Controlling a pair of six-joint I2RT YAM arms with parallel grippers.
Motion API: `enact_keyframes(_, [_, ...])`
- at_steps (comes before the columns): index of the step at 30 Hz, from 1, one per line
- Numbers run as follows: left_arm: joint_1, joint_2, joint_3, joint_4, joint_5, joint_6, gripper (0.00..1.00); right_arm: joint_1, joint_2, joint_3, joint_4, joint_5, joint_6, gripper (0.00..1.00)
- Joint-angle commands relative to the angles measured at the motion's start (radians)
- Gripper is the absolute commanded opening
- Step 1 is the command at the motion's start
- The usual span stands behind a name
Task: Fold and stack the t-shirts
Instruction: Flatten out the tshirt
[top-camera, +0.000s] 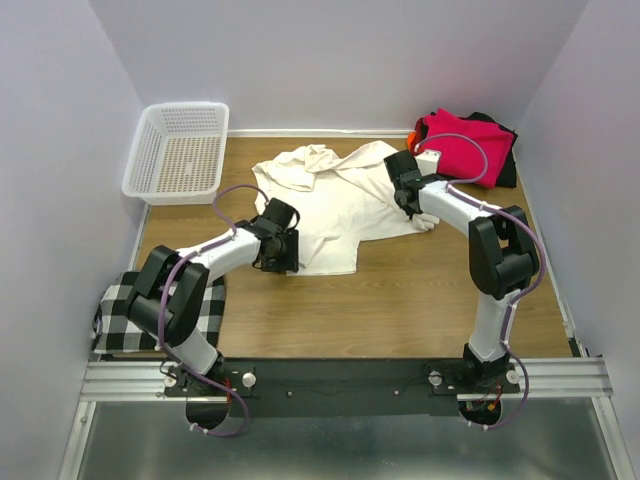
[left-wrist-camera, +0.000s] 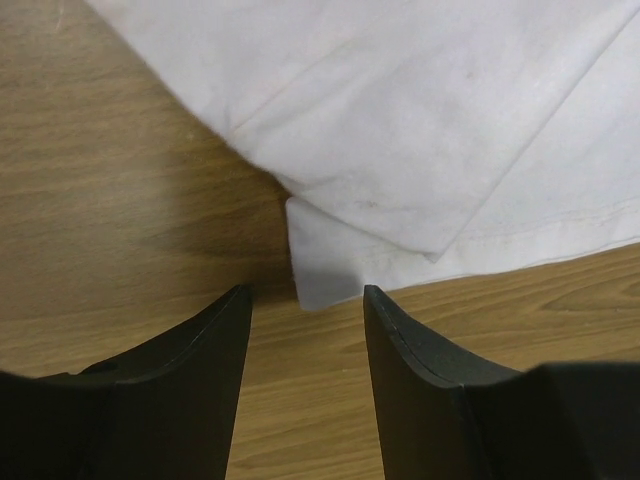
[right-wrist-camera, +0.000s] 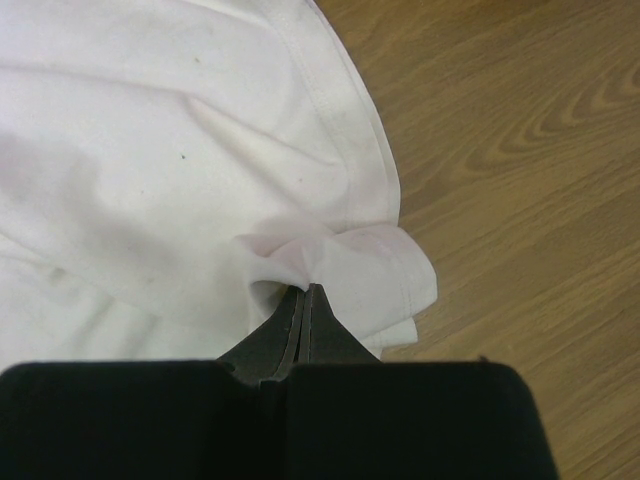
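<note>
A wooden table is seen from above, with two robot arms reaching in from the near edge. A cream shirt lies in the middle of the table, toward the back. It is partly spread and rumpled, with a bunched heap of cloth at its far left.

The left gripper sits low at the near left edge of the cream shirt. In its wrist view, its two black fingers stand spread apart with nothing between them. A folded corner of the cream cloth lies flat on the wood just beyond the tips, in line with the gap.

The right gripper is at the shirt's right edge. In its wrist view the fingers are pressed together, pinching a small fold of the cream cloth beside a stitched hem. The fabric puckers up around the tips, and a rolled bit of cloth lies just to the right of them.

In the back right corner is a pile of shirts. A red shirt lies on a black shirt, and a sliver of an orange shirt peeks out at the pile's left side. The pile is near the cream shirt's far right edge, just behind the right arm's wrist.

A white mesh basket sits in the back left corner, apart from the cream shirt. A black-and-white checked cloth lies at the near left, partly under the left arm.
</note>
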Motion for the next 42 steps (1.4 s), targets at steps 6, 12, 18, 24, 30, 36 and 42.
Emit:
enact_keyframes(6, [-0.011,0.086,0.078,0.020,-0.017,-0.002,0.56,-0.007,0.018,0.007,-0.025,0.003,-0.011,0.01])
enact_keyframes(12, [-0.013,0.096,0.092,-0.018,-0.051,0.001,0.46,-0.007,0.019,0.016,-0.027,0.013,-0.018,0.01])
enact_keyframes(18, [-0.013,0.042,0.071,-0.088,-0.079,0.004,0.46,-0.007,0.016,0.012,-0.025,0.016,-0.014,0.01])
enact_keyframes(24, [-0.022,0.050,0.055,-0.090,-0.060,0.010,0.46,-0.007,0.012,0.006,-0.025,0.019,-0.006,0.01])
enact_keyframes(30, [-0.054,0.091,0.055,-0.072,-0.069,0.013,0.46,-0.007,0.002,-0.007,-0.025,0.019,0.000,0.01])
enact_keyframes(36, [-0.080,0.123,0.061,-0.068,-0.086,0.013,0.41,-0.007,-0.005,-0.008,-0.025,0.020,0.006,0.01])
enact_keyframes(42, [-0.080,0.119,0.040,-0.079,-0.114,0.006,0.31,-0.007,-0.013,-0.013,-0.025,0.025,0.009,0.01])
